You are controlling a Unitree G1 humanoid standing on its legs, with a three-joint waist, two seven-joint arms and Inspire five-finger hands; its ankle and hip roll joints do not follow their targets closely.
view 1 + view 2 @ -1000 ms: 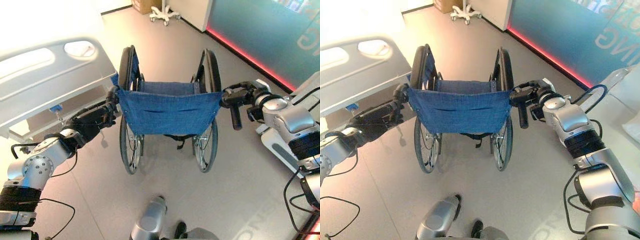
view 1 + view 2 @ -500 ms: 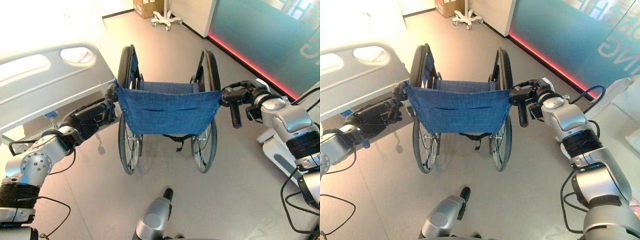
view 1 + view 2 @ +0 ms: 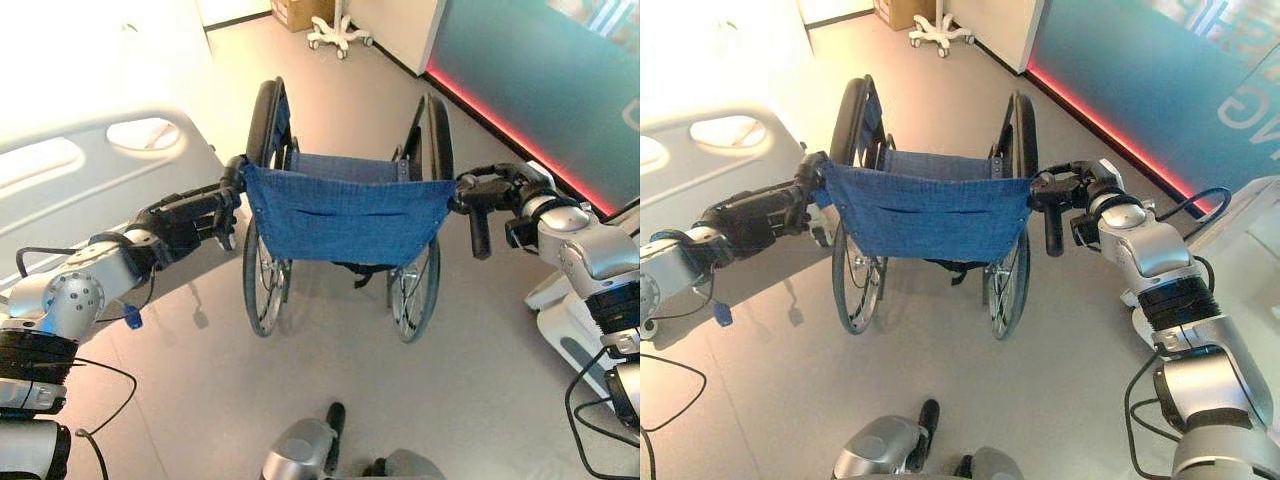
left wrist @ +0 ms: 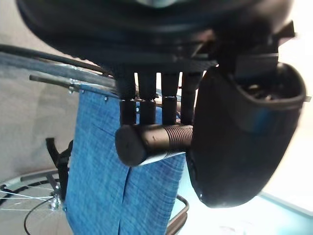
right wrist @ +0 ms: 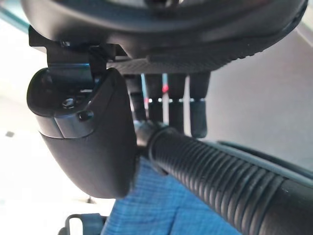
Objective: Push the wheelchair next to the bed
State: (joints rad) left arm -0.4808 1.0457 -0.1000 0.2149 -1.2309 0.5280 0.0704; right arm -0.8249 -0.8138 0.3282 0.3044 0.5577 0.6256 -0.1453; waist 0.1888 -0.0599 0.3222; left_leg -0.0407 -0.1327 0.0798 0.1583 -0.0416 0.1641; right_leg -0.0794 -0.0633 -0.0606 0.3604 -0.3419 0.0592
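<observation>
— Where is the wheelchair (image 3: 340, 215)?

— It stands on the grey floor (image 3: 330, 390) in front of the robot, with its blue cloth back (image 3: 345, 212) facing the robot. The bed (image 3: 90, 190) is just beside it, on the robot's left. The grey bed end with two long holes sits right by the left big wheel (image 3: 262, 130).

— What is the left hand (image 3: 190, 220) doing?

— It reaches out to the left push handle (image 4: 154, 139). From the head views it looks like a dark lump by the corner of the blue cloth. The left wrist view shows more: the fingers (image 4: 146, 98) come down over the black ribbed handle and the thumb (image 4: 239, 142) sits on the other side, so the hand is wrapped round it.

— And the right hand (image 3: 500, 190)?

— It is at the right push handle (image 5: 220, 176). In the head views a black handle points down from the hand. The right wrist view shows the thick ribbed grip close up, with the fingers (image 5: 168, 110) curled over it and the thumb (image 5: 90, 142) beside it. A bit of blue cloth peeks out under the grip there.

— What else is around?

— A white rolling stand base (image 3: 338, 32) and a brown box (image 3: 295, 10) sit far off on the floor. A teal wall with a red glowing strip (image 3: 510, 125) along its bottom runs on the robot's right. Those things show from the head views, not from the wrists.
</observation>
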